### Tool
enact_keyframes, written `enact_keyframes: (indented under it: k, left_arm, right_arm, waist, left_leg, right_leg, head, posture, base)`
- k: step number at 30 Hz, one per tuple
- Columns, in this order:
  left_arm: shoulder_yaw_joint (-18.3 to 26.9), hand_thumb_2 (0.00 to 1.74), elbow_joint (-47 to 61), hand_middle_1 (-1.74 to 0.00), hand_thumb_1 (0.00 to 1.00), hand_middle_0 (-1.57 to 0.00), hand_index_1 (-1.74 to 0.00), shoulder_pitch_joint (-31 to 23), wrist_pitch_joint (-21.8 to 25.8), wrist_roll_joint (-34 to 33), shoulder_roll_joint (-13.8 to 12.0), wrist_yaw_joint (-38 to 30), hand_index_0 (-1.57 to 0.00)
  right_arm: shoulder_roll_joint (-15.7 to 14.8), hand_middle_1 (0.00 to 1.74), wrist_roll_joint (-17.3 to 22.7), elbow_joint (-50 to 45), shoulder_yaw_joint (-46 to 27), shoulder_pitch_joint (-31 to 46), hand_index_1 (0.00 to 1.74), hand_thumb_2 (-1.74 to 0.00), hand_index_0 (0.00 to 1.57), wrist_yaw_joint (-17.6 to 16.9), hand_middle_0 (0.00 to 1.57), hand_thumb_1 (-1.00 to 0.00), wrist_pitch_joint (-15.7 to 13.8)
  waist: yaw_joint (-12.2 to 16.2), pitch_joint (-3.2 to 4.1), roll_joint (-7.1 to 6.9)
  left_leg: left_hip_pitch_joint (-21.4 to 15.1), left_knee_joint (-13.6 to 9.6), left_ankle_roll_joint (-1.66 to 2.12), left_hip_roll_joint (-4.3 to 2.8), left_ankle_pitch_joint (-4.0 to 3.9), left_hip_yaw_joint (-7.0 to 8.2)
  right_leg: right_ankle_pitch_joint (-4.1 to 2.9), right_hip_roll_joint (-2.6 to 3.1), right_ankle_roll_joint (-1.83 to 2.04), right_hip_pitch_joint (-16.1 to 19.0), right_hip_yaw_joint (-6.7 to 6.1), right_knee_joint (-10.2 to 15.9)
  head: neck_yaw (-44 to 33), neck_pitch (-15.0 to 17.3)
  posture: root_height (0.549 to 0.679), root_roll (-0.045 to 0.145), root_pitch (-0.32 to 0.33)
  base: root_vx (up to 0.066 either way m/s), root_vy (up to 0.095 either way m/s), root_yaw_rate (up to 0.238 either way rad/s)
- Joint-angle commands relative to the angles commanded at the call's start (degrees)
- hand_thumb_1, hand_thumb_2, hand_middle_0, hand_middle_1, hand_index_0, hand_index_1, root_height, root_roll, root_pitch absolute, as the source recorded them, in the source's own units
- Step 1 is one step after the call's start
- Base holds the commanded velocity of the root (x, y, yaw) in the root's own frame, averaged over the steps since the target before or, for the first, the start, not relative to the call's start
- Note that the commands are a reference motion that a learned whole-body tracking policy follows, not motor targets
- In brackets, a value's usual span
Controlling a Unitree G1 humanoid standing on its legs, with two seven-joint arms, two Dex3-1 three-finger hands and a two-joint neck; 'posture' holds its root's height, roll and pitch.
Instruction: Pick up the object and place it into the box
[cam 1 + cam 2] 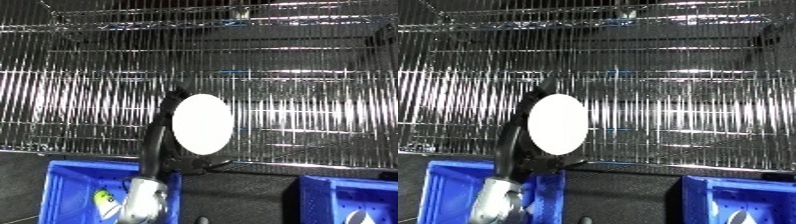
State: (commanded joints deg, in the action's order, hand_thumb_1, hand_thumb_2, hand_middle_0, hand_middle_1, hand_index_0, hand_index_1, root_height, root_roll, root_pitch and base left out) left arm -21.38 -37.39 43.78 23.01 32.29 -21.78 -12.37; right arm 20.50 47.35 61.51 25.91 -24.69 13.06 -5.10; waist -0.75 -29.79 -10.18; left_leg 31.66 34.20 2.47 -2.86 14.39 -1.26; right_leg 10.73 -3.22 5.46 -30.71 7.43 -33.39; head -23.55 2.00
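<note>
White, smooth oval disc (202, 124), upright, face to the camera, at centre of view. Black left hand (165, 131) at its 9 o'clock edge, fingers curled round the rim from behind; a thumb or finger (210, 164) shows at the disc's 6 o'clock. Silver forearm (142, 197) rises from 7 o'clock. Chrome wire shelving (311, 75) fills the background behind disc and hand. Blue plastic bin (67, 190) at 7 o'clock, below the hand, holding a small yellow-green item (104, 198). Second blue perforated bin (355, 200) at 5 o'clock. Right hand unseen.
</note>
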Motion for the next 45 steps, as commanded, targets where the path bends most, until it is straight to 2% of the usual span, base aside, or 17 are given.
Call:
enact_keyframes:
  k: [11, 19, 23, 27, 32, 38, 42, 45]
  left_arm:
    - [0.8, 1.74, -1.8, -1.74, 1.0, -1.57, -1.74, 0.5, 0.7, 0.0, -0.2, -0.5, -1.57]
    - [1.8, 1.74, -1.5, -1.74, 1.0, -1.57, -1.74, -0.5, 1.7, 3.7, -0.4, 2.3, -1.57]
    - [2.8, 1.74, -0.4, -1.74, 1.0, -1.57, -1.74, -1.7, 3.4, 5.5, -0.5, 3.3, -1.57]
    - [4.7, 1.74, 1.5, -1.74, 1.0, -1.57, -1.74, -4.6, 5.0, 9.0, -0.9, 3.7, -1.57]
    - [8.7, 1.74, 4.1, -1.74, 1.0, -1.57, -1.74, -10.9, 5.6, 15.8, -2.2, 8.3, -1.57]
    - [12.7, 1.74, 5.8, -1.74, 1.0, -1.57, -1.74, -18.8, 6.4, 20.8, -4.0, 11.0, -1.57]
    - [16.4, 1.74, 3.6, -1.74, 1.0, -1.57, -1.74, -22.2, 6.0, 25.4, -4.7, 12.4, -1.57]
    - [18.8, 1.74, 0.4, -1.74, 1.0, -1.57, -1.74, -23.4, 6.2, 27.5, -5.4, 12.4, -1.57]
  right_arm:
    - [-0.2, 0.0, -0.4, -0.4, 0.1, 0.0, 0.0, 0.0, 0.0, -0.6, 0.0, 0.0, -0.2]
    - [-0.4, 0.0, -0.3, -0.6, 0.0, 0.4, 0.0, 0.0, 0.0, -0.7, 0.0, 0.0, -0.2]
    - [-0.6, 0.0, -0.1, 0.2, -0.6, 0.7, 0.0, 0.0, 0.0, -0.8, 0.0, 0.0, -0.4]
    - [-0.9, 0.0, 0.4, 1.2, -1.7, 1.3, 0.0, 0.0, 0.0, -1.0, 0.0, 0.0, -1.2]
    - [-1.0, 0.0, 1.4, 2.3, -3.8, 3.2, 0.0, 0.0, 0.0, -1.3, 0.0, 0.0, -2.6]
    - [-0.5, 0.0, 2.5, 3.8, -6.8, 6.3, 0.0, 0.0, 0.0, -0.9, 0.0, 0.0, -4.3]
    - [-0.1, 0.0, 3.6, 4.7, -8.1, 7.9, 0.0, 0.0, 0.0, 0.0, 0.0, 0.0, -5.4]
    - [-0.2, 0.0, 4.2, 5.3, -8.6, 8.8, 0.0, 0.0, 0.0, 0.7, 0.0, 0.0, -6.1]
  waist:
    - [0.0, 0.0, 0.6]
    - [-0.6, 0.0, 1.18]
    - [-1.4, 0.0, 1.91]
    - [-2.7, 0.0, 2.98]
    - [-4.7, 0.0, 4.55]
    - [-7.1, 0.0, 6.74]
    - [-8.6, 0.0, 7.54]
    - [-9.3, 0.0, 7.51]
  left_leg:
    - [-0.4, -0.1, 0.01, 0.43, 0.09, 0.05]
    - [-1.5, -1.1, 0.08, 0.89, -0.24, -0.2]
    - [-2.5, -2.4, 0.19, 1.35, -0.77, -0.6]
    - [-3.5, -3.7, 0.32, 2.1, -1.44, -1.16]
    - [-4.6, -4.7, 0.29, 3.22, -1.84, -2.33]
    - [-5.9, -5.1, -0.15, 4.66, -1.87, -3.98]
    - [-6.1, -5.4, -0.31, 5.19, -2.01, -4.67]
    - [-5.7, -5.4, -0.36, 5.36, -2.09, -5.04]
  right_leg:
    - [0.37, -0.34, -0.17, 0.1, -0.04, -0.1]
    - [0.63, -0.69, -0.3, 1.0, 0.16, 0.2]
    - [0.8, -1.17, -0.34, 1.8, 0.55, 0.7]
    - [1.1, -1.81, -0.5, 2.7, 1.09, 1.2]
    - [1.97, -2.89, -0.84, 3.9, 2.24, 1.0]
    - [3.42, -4.16, -1.38, 5.6, 3.87, 0.2]
    - [4.12, -4.51, -1.61, 6.3, 4.57, -0.3]
    - [4.34, -4.37, -1.64, 6.3, 4.86, -0.7]
  head:
    - [-0.3, 0.0]
    - [-2.3, 0.7]
    - [-3.4, 1.2]
    - [-4.6, 2.3]
    - [-7.5, 3.5]
    - [-16.1, 1.7]
    - [-21.7, 0.0]
    - [-24.8, -0.7]
  posture:
    - [0.649, 0.007, 0.16]
    - [0.651, 0.011, 0.154]
    - [0.652, 0.016, 0.149]
    - [0.653, 0.024, 0.145]
    - [0.655, 0.034, 0.134]
    - [0.655, 0.042, 0.118]
    - [0.655, 0.045, 0.113]
    - [0.655, 0.044, 0.112]
  base:
    - [0.003, 0.007, 0.014]
    - [-0.009, 0.004, 0.052]
    - [-0.012, -0.015, 0.125]
    - [-0.013, -0.029, 0.179]
    - [-0.008, -0.042, 0.212]
    - [0.002, -0.038, 0.208]
    - [0.008, -0.045, 0.159]
    - [0.007, -0.057, 0.144]
